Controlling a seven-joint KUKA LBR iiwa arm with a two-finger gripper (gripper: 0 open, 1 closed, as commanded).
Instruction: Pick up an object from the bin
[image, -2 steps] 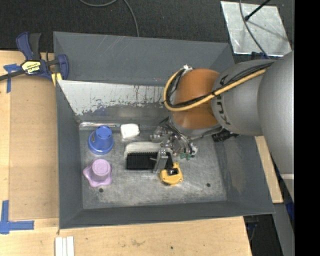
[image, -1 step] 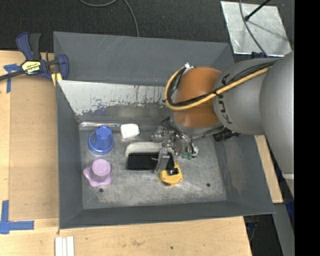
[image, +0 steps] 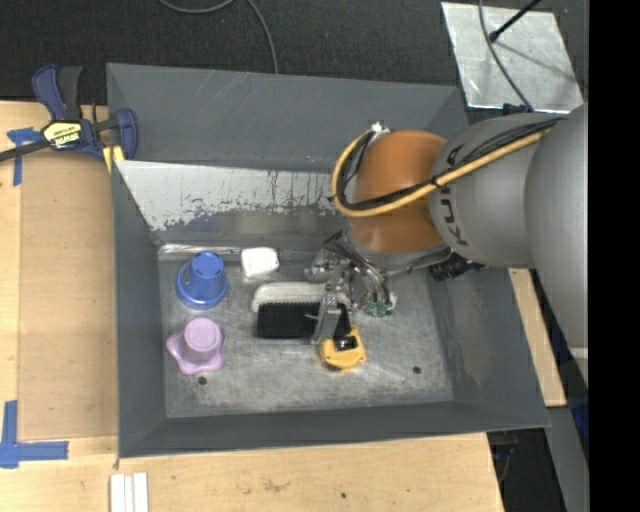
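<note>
Scuffed grey metal bin (image: 425, 345) holds pincer (image: 335, 318), grip unclear, above rounded yellow piece (image: 343, 356).

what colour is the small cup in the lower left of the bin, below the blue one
Pale purple; the cup shows plainly in the camera view.

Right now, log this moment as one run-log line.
gripper: low at bin centre | nearest: yellow-and-black thing, black-and-white brush | held: cannot tell | left side: blue cup, lilac cup, white block
</note>
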